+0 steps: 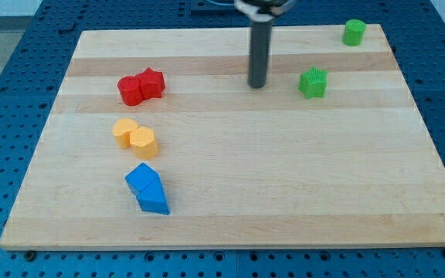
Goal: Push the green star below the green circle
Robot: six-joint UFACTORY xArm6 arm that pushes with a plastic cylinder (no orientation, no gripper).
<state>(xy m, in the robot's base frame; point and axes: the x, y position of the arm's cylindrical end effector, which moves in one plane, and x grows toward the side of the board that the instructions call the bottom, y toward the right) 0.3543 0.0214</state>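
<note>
The green star (pixel 313 83) lies on the wooden board at the view's upper right. The green circle (pixel 354 32), a short cylinder, stands near the board's top right corner, above and to the right of the star. My tip (pixel 257 85) rests on the board to the left of the green star, about a block's width and a half away, at nearly the same height in the view. It touches no block.
A red star (pixel 152 82) touches a red round block (pixel 130 90) at the upper left. Two yellow blocks (pixel 135 137) sit together below them. Two blue blocks (pixel 147 189) sit together at the lower left. The board (pixel 284 177) is pale wood on a blue perforated base.
</note>
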